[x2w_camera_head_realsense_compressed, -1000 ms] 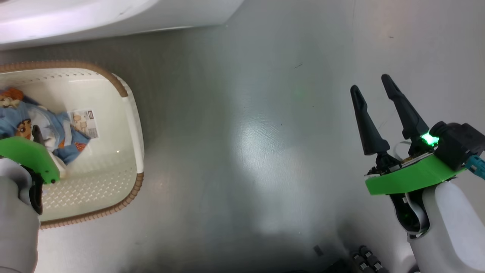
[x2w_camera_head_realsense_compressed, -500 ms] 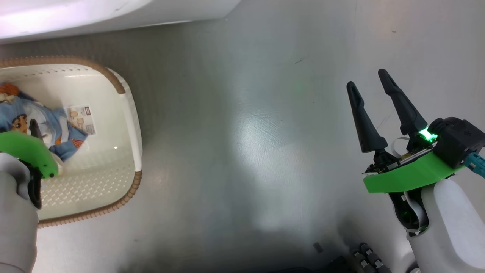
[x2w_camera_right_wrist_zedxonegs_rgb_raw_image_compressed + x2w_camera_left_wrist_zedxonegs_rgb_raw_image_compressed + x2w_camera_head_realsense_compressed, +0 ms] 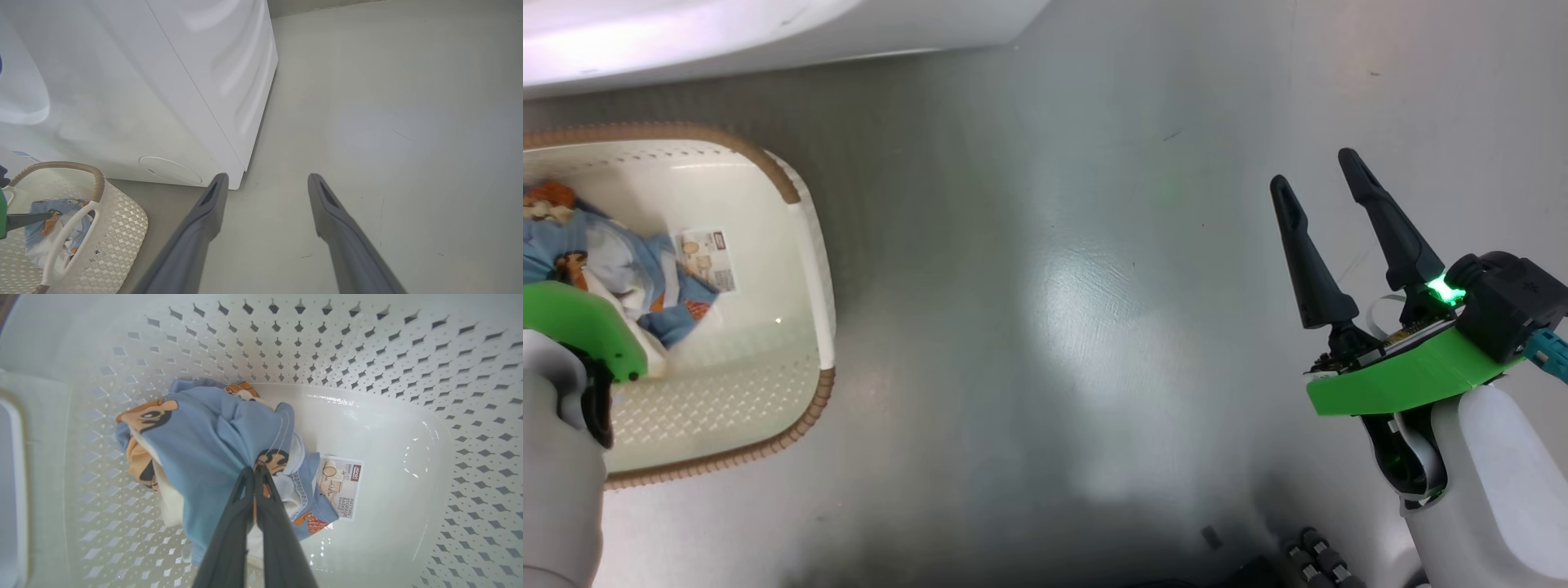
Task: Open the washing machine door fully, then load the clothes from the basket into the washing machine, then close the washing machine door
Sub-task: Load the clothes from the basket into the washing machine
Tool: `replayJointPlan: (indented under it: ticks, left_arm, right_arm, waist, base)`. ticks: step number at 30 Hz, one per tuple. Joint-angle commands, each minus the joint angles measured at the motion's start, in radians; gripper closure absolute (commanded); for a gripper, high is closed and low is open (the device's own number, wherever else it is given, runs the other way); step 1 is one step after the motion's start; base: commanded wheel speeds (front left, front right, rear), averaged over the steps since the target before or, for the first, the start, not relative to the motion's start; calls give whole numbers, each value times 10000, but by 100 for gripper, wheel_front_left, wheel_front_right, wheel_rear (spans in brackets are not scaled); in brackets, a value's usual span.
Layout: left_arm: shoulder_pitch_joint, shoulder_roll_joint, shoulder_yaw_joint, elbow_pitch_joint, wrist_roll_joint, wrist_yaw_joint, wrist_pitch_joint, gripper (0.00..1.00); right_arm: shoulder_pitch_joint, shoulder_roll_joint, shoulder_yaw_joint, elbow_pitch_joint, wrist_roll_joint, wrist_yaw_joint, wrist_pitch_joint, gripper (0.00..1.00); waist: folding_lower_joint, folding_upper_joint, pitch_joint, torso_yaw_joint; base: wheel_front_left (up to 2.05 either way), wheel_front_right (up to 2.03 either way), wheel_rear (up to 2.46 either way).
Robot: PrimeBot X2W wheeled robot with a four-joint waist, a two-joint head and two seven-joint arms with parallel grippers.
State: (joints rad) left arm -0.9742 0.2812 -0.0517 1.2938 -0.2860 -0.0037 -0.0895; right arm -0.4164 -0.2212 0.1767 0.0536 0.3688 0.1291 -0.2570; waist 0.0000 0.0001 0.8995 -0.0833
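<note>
in my left wrist view my left tool point(image 3: 255, 471) is pinched on the blue bear clothes point(image 3: 204, 437), which lie on the bottom of the basket point(image 3: 367, 355), over a corner of its paper label point(image 3: 341, 486). in my head view a green plate point(image 3: 580, 327) on that wrist hides the pinch. my right wrist view has the washing machine point(image 3: 163, 81) behind the basket on the floor point(image 3: 388, 122). my left arm points down into the basket. my right tool point(image 3: 266, 177) is wide and empty over the floor.
</note>
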Motion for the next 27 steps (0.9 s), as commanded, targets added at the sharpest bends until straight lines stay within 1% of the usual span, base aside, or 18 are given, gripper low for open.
replayJointPlan:
  ticks: [1, 6, 15, 21, 25, 27]
  left_arm:
    - [249, 483, 171, -31, -104, 70, -83, 100]
    - [442, 263, 349, -31, -425, -73, -418, 100]
    - [1114, -344, 749, -31, -1088, -503, -1347, 100]
    - [1638, -463, 736, -51, -1163, -762, -1659, 100]
    - [2109, -411, 679, -197, -1142, -956, -1712, 100]
    - [2378, -356, 679, -505, -1116, -1029, -1717, 100]
  right_arm:
    - [256, -37, 175, -184, -104, 16, -48, 0]
    - [260, -11, 142, -116, -109, 16, -48, 0]
    - [301, 1, 135, 77, -22, 16, -48, 0]
    - [516, 21, 68, 248, 74, 16, -48, 0]
    - [805, 28, -54, 339, 145, 16, -48, 0]
    - [966, 18, -91, 384, 179, 16, -48, 0]
  waist:
    - [0, -1, -42, 34]
    - [0, -1, -378, 152]
    - [0, -1, -1485, 433]
    - [0, -1, -2455, 516]
    - [0, -1, -3149, 534]
    - [0, -1, -3472, 530]
  base:
    - [0, 0, 0]
    - [0, 0, 0]
    - [0, 0, 0]
    - [0, 0, 0]
    - [0, 0, 0]
    - [0, 0, 0]
